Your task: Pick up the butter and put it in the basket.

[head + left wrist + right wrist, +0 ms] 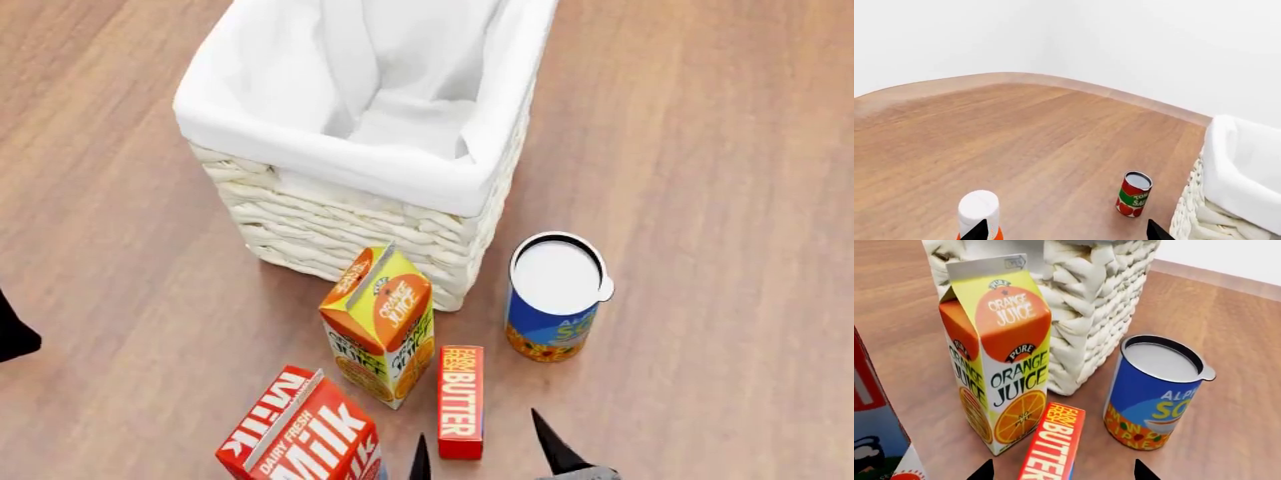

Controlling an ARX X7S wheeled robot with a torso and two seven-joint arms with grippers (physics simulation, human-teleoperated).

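**Right gripper poised over the butter, fingers spread**

In the head view we see the butter [461, 401] lying flat on the wooden floor [721, 150], long axis running away from the robot. It sits just beside the orange juice carton [380, 322] and near the blue soup can [555, 297] on its other side. The milk carton [303, 428] stands on the near side of the juice. The basket [360, 215] is beyond all of these, its white liner [334, 140] folded over the rim.

The right gripper [486, 452] has its two dark fingertips apart — one on each side of the butter's near end, holding nothing. The right wrist view confirms it: the tips straddle the box [1053, 444] without touching.

Of the left gripper [1066, 230] we see only two dark tips, well apart, nothing between them. Its camera shows a red tomato can [1134, 194], a white-topped container [979, 209] and the basket's corner [1237, 175].
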